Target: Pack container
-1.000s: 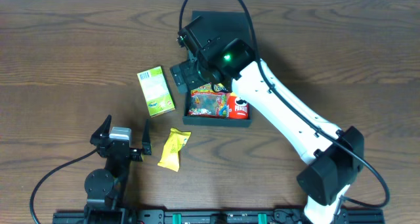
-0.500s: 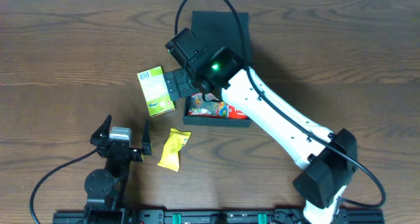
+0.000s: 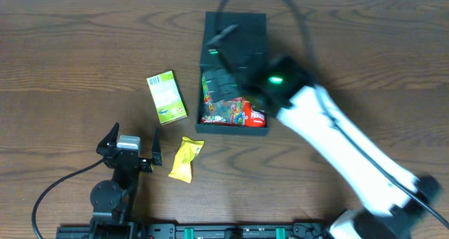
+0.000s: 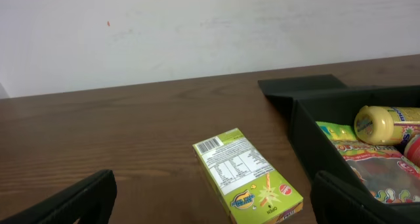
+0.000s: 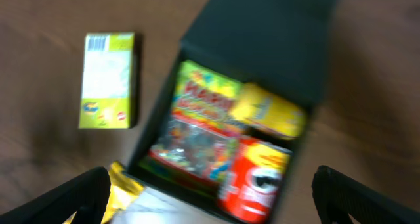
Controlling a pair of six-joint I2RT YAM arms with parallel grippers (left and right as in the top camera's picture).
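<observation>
Toward twelve o'clock on the counter (image 3: pixel 70 57) sits the container (image 3: pixel 236 30), its flap lid open. It looks stiff, matte and fairly light; a side wall or the flap's free edge seems the best hold. Inside lie a gummy bag (image 3: pixel 223 107), a red can (image 3: pixel 256 116) and a yellow tube (image 5: pixel 269 112). A light-green carton (image 3: pixel 167 97) lies outside at nine o'clock. The right claw (image 5: pixel 210 184) hovers above the container, spread wide and empty. The left claw (image 3: pixel 133 144), at seven o'clock, is likewise.

Carton (image 3: pixel 167 97) lies left of container (image 3: pixel 236 27), with pouch (image 3: pixel 186 159) in front of carton.
</observation>
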